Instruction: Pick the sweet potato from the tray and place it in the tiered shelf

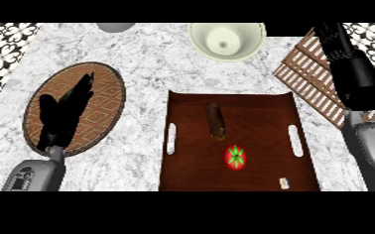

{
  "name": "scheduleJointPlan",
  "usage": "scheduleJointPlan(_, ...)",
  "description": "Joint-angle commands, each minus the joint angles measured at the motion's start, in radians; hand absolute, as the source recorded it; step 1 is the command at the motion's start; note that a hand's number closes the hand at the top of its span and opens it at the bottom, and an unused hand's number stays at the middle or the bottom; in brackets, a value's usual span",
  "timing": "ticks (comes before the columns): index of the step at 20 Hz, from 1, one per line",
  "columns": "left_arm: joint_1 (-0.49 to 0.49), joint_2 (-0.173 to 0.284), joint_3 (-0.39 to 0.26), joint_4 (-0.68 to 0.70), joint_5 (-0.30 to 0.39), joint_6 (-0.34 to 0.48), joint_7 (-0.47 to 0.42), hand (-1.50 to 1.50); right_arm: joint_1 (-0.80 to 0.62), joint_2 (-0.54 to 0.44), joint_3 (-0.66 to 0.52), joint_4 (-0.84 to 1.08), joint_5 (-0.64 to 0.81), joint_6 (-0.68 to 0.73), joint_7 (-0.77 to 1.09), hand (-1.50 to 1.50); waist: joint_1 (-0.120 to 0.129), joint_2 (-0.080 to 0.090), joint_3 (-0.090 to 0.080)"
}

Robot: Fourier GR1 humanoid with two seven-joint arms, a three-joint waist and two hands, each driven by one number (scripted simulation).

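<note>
A dark wooden tray with slotted handles on its two sides lies on the marble counter, and it serves as the landmark here. The sweet potato, long and brown, lies lengthwise in the tray's upper middle, touched by neither hand. Just below it, towards the tray's near edge, sits a red tomato with a green star-shaped top. A small pale object, too small to identify, lies in the tray's lower right corner.

To the right of the tray, at its upper corner, stands the slatted wooden shelf, running diagonally towards the counter's edge. The right hand is above that shelf, well away from the sweet potato, its black fingers pointing away from the robot; they look straight and hold nothing.

Beyond the tray's far edge stands a cream bowl. Further left of the bowl, a grey round object is cut off by the view's edge.

Left of the tray lies an oval woven mat with a diamond pattern. The left hand hangs over that mat, released, fingers extended and empty.
</note>
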Motion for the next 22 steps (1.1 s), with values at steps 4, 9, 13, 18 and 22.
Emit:
scheduleJointPlan(4, -0.104, 0.001, 0.033, -0.042, 0.028, -0.017, -0.02, 0.0, -0.183, 0.014, 0.249, 0.034, 0.282, -0.025, 0.159, 1.5, 0.046, -0.007, -0.01)
scheduleJointPlan(9, -0.123, -0.048, 0.04, -0.028, 0.069, -0.022, -0.044, 0.0, -0.251, 0.169, 0.28, 0.2, 0.413, -0.186, 0.446, -1.5, 0.039, 0.0, -0.009)
scheduleJointPlan(13, -0.148, -0.039, 0.063, -0.038, 0.085, -0.028, -0.006, 0.0, -0.327, 0.207, 0.224, 0.277, 0.248, 0.011, 0.284, -1.5, 0.017, -0.004, -0.005)
scheduleJointPlan(18, -0.076, -0.03, 0.069, -0.091, 0.092, -0.041, 0.002, 0.0, -0.369, 0.23, 0.384, 0.128, 0.333, 0.126, 0.529, -1.5, 0.006, -0.014, -0.007)
scheduleJointPlan(22, -0.103, -0.019, 0.093, -0.056, 0.107, -0.053, -0.005, 0.0, -0.492, 0.26, 0.471, 0.158, 0.345, 0.272, 0.808, -1.5, 0.006, -0.017, -0.009)
